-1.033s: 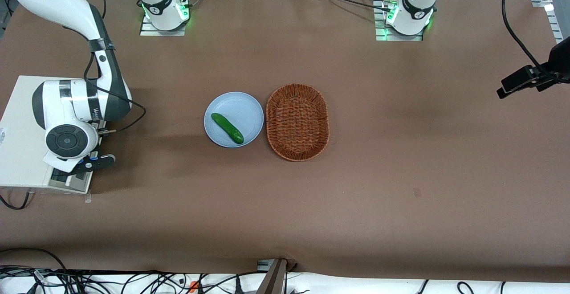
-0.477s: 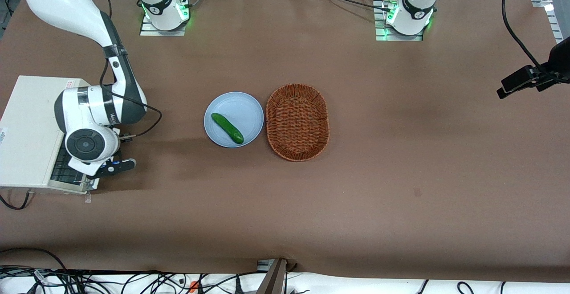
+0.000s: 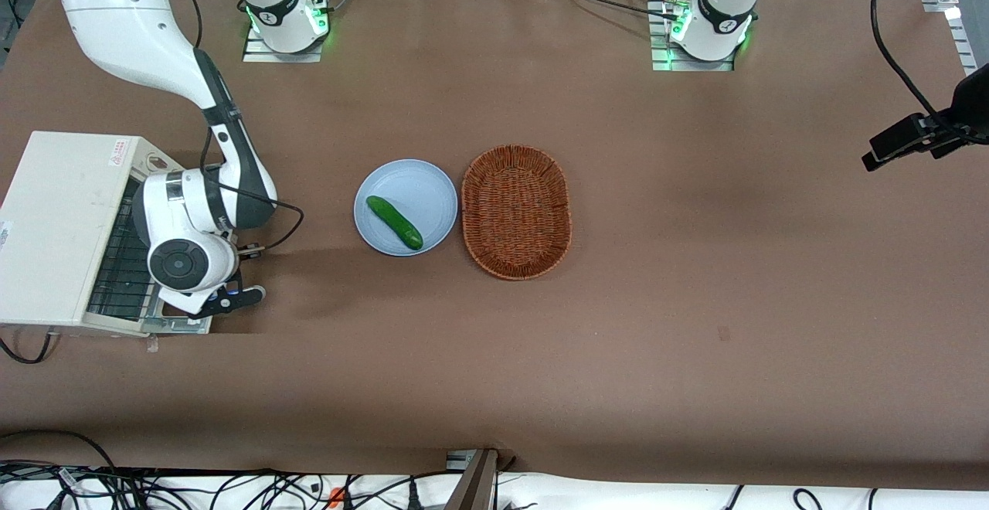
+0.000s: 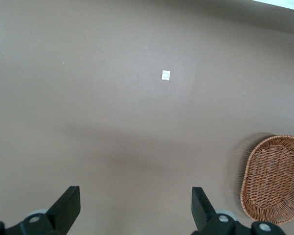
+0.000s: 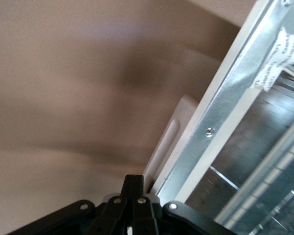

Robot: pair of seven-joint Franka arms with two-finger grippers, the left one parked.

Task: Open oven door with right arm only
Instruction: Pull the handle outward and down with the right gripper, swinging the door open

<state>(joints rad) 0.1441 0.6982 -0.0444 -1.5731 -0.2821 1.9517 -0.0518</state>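
The cream toaster oven (image 3: 54, 216) stands at the working arm's end of the table. Its oven door (image 3: 184, 325) hangs swung down and outward, and the wire rack (image 3: 122, 263) inside shows. The right arm (image 3: 193, 209) reaches down over the door's free edge, its round black-capped wrist (image 3: 179, 264) hiding most of the panel. In the right wrist view the door's bare metal-framed inner face (image 5: 235, 93) runs beside my gripper (image 5: 133, 182), whose fingers (image 5: 128, 188) are pressed together with nothing visible between them, close against the door's edge (image 5: 169, 142). The handle is hidden.
A pale blue plate (image 3: 433, 185) holding a green cucumber (image 3: 394, 222) lies mid-table, with an oval wicker basket (image 3: 516, 211) beside it, toward the parked arm's end. The basket (image 4: 274, 178) and a small white scrap (image 4: 166, 75) show in the left wrist view. Cables run along the table's front edge.
The right arm's wrist has moved away from the oven toward the plate. The door has swung farther down and out, and more of the rack shows.
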